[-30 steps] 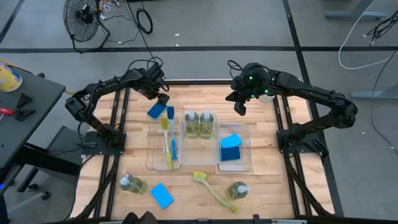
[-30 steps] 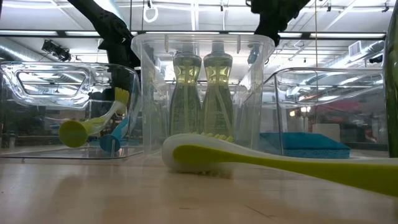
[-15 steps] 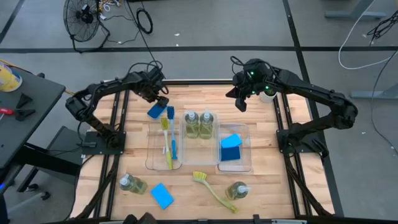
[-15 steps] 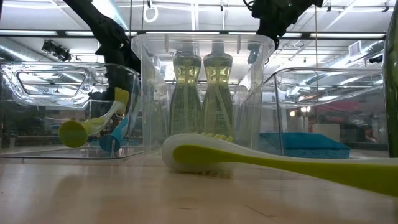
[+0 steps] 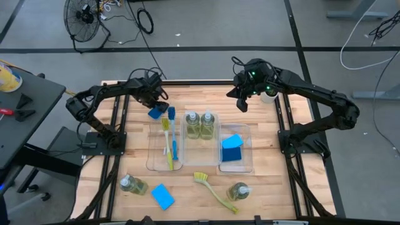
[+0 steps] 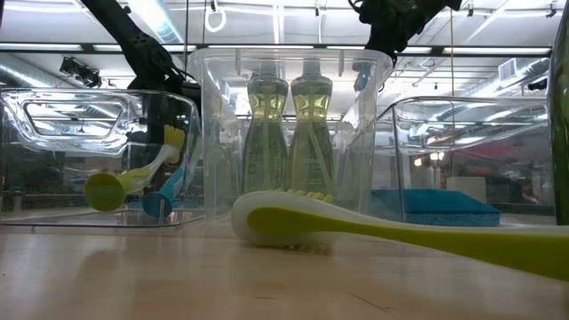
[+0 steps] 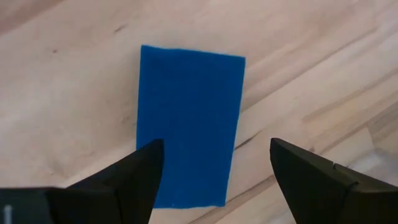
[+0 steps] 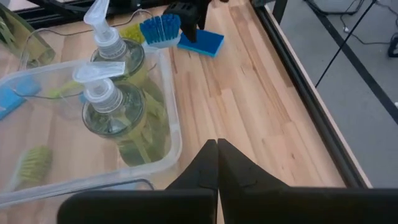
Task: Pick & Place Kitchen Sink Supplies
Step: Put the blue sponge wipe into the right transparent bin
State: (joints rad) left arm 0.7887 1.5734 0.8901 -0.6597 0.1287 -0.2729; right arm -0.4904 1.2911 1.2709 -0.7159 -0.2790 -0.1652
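The left claw (image 7: 211,180) has descended from its earlier height and now hovers just above the blue sponge (image 7: 186,124) lying flat on the surface (image 5: 212,100) beside the brush tray (image 5: 156,159), fingers wide apart, gripping nothing. Closure is the probable next step. The right claw (image 5: 242,105) waits shut and empty.

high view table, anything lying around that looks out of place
Yes. A green brush, two bottles and a sponge lie loose on the near table, outside the trays. Another sponge lies at the far side, under the open left hand.
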